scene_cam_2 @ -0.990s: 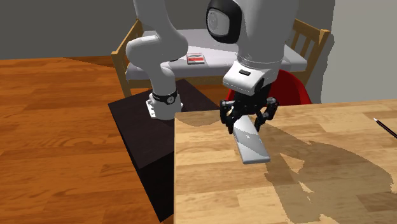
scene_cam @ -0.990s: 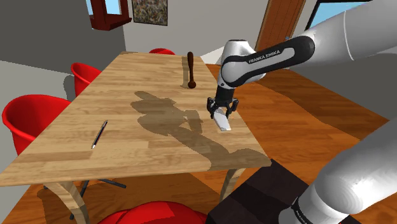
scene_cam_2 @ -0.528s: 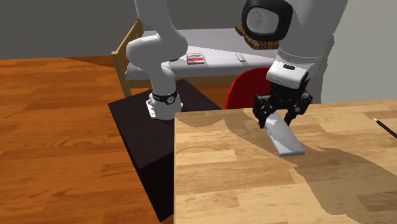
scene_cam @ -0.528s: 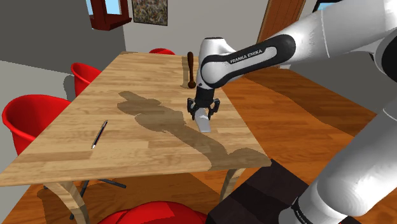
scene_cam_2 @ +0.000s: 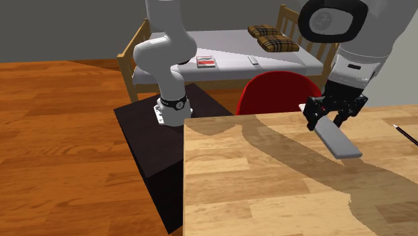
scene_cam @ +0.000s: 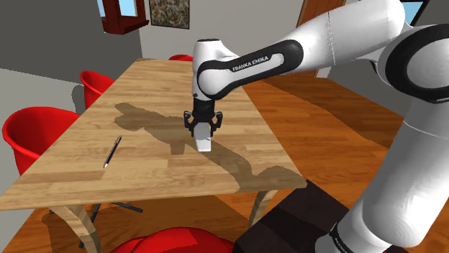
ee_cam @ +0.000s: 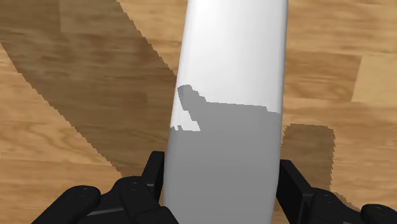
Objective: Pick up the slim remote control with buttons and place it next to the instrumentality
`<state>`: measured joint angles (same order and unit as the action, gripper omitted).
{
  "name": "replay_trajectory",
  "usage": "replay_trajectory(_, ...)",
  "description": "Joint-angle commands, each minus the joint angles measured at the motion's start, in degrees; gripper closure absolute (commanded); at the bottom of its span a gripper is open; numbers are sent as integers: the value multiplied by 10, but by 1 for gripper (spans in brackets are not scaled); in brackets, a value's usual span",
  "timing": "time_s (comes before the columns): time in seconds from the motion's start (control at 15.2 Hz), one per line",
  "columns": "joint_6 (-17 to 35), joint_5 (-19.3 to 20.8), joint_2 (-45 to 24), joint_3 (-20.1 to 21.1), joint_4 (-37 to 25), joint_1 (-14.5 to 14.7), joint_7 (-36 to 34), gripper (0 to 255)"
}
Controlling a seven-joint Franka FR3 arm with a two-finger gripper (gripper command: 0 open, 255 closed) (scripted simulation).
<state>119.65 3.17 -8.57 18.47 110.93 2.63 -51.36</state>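
The long light-wood table [scene_cam: 86, 162] bore the thin dark pen [scene_cam: 111, 152] near its edge on the shoulder view's left. Above the table's middle hung the black two-finger gripper [scene_cam: 203, 128], with the flat grey slim remote [scene_cam: 204, 142] clasped between its fingers, well apart from the pen. A red rounded chair [scene_cam: 29, 136] stood beside the table's pen-side edge. The dark box stand [scene_cam_2: 141, 144] sat on the floor just past the table's end.

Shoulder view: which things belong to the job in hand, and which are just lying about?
Job: white remote, clasped in the gripper; pen, likely the thing to set it beside; table.
Lying about: red chairs; wall picture.
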Motion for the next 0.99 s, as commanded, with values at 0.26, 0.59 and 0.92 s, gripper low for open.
replay_trajectory(0.26, -45, 41, -107, 16, -144, 53, -76, 255)
replay_trajectory(0.59, -64, 64, -174, 16, -226, 87, -108, 255)
replay_trajectory(0.92, -31, 69, -185, 13, -204, 87, -112, 255)
